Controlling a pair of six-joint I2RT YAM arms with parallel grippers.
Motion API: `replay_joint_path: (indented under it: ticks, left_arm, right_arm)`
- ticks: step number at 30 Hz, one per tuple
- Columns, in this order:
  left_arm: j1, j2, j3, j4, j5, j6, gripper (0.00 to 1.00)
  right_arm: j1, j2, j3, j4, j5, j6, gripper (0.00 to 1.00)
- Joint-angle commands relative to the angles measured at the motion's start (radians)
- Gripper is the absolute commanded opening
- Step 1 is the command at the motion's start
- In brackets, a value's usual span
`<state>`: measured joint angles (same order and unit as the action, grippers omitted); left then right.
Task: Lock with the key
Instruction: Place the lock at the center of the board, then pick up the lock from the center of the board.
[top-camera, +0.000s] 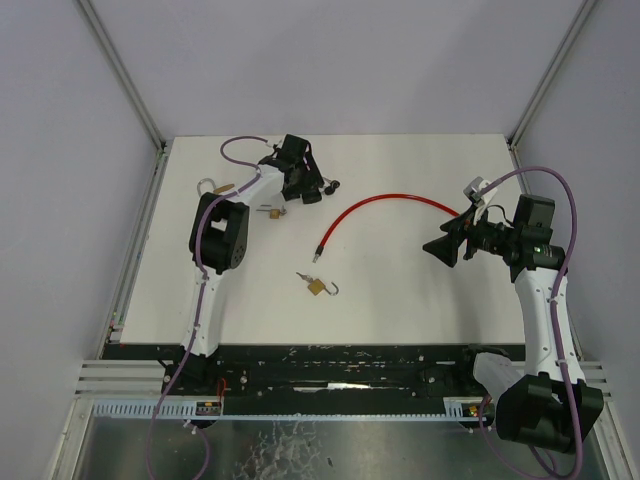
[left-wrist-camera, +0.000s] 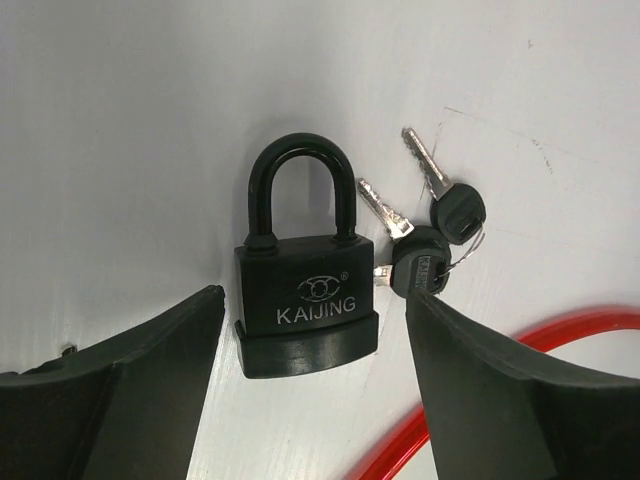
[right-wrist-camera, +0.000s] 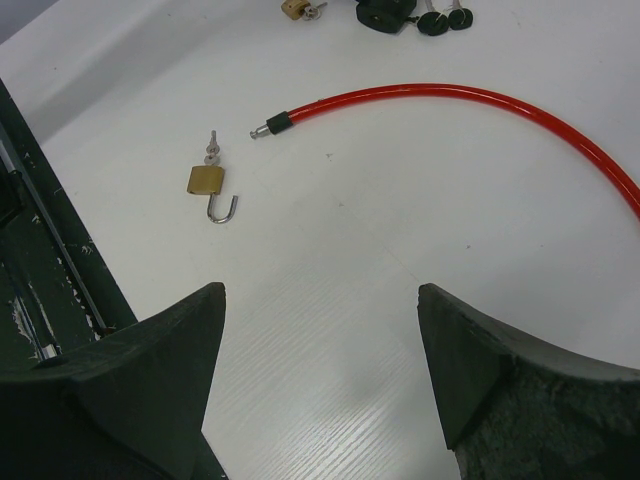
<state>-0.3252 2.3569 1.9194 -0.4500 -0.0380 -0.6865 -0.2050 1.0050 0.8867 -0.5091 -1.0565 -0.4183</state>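
Left gripper (left-wrist-camera: 312, 297) hovers spread above black padlock (left-wrist-camera: 305, 305); right gripper (right-wrist-camera: 320, 295), raised, gapes too.

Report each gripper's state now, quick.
Left gripper: open, holding nothing, poised over the black padlock.
Right gripper: open, holding nothing, over bare table.

Bright even overhead light, soft faint shadows, no glare, wrist cams sharp, near-edge fingers slightly blurred
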Motion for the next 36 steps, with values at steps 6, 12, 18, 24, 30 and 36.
replay_joint_path:
  ticks: [6, 12, 18, 24, 30, 36]
  left_arm:
    - [0.012, -0.025, 0.021, 0.065, 0.022, 0.011, 0.74]
    - [0.025, -0.067, -0.035, 0.122, 0.025, 0.011, 0.77]
    - [0.042, -0.137, -0.131, 0.229, 0.031, 0.018, 0.97]
    - [0.051, -0.206, -0.216, 0.307, 0.008, 0.049, 1.0]
    - [0.053, -0.29, -0.308, 0.406, -0.025, 0.101, 1.0]
    - [0.059, -0.403, -0.443, 0.572, 0.028, 0.111, 1.0]
  right_arm:
    - [-0.005, -0.014, 0.001, 0.029, -0.017, 0.002, 0.84]
    - [-0.004, -0.014, 0.001, 0.029, -0.019, 0.002, 0.84]
    - [-0.004, -0.012, 0.0, 0.028, -0.019, 0.0, 0.84]
    - [-0.005, -0.013, 0.0, 0.027, -0.019, -0.002, 0.84]
    - [-0.005, -0.012, 0.0, 0.026, -0.02, -0.004, 0.84]
    - [-0.004, -0.013, 0.0, 0.026, -0.021, -0.005, 0.84]
